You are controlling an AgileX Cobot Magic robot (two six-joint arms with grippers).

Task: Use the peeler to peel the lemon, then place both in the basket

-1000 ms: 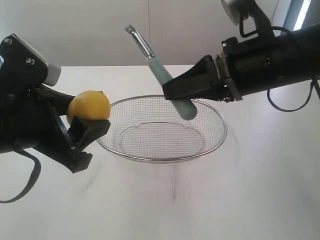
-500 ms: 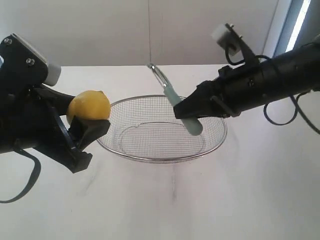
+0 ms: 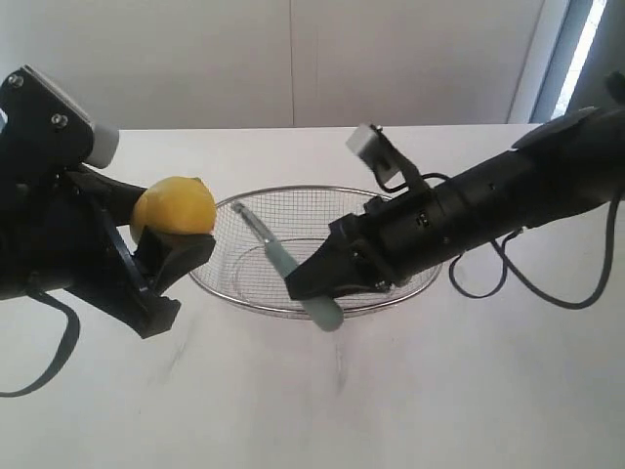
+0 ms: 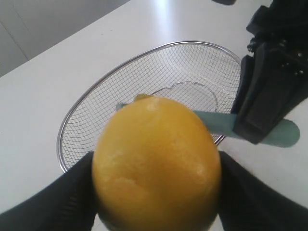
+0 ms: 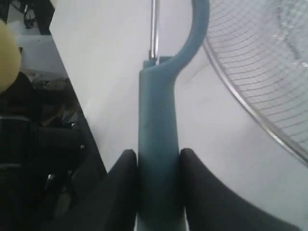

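Observation:
The yellow lemon (image 3: 174,207) is held above the table, just left of the wire mesh basket (image 3: 410,283); my left gripper (image 3: 161,244) is shut on it. In the left wrist view the lemon (image 4: 156,161) fills the foreground, with the basket (image 4: 96,110) behind it. My right gripper (image 3: 311,280) has reached across the basket and is shut on the teal handle of the peeler (image 3: 283,261). The blade end points up-left toward the lemon, over the basket's left half. The right wrist view shows the peeler (image 5: 159,139) clamped between black fingers (image 5: 199,178), beside the basket rim (image 5: 250,115).
The basket sits mid-table on a white tabletop (image 3: 469,391). The black right arm (image 3: 508,200) stretches from the right edge across the basket, a cable (image 3: 527,288) hanging under it. A pale wall stands behind the table.
The right arm swung down and left with the peeler, from above the basket's right side to low over its left half, close to the lemon. The left gripper and lemon stayed still.

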